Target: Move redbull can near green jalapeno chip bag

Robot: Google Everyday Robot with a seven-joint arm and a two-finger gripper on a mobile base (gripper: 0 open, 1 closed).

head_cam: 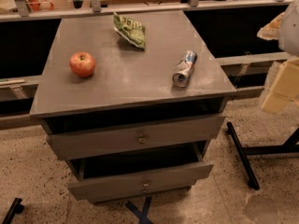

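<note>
The redbull can (pixel 184 68) lies on its side near the right edge of the grey cabinet top (pixel 131 78), its open end toward the front. The green jalapeno chip bag (pixel 130 30) lies crumpled at the back middle of the top, well apart from the can. My gripper (pixel 280 87) shows as pale cream blocks at the right edge of the view, to the right of the cabinet and off the can, holding nothing that I can see.
A red apple (pixel 82 64) sits on the left of the top. Two drawers (pixel 140 136) below stand partly pulled out. A black stand leg (pixel 240 155) lies on the floor at right. A rail (pixel 140 6) runs behind.
</note>
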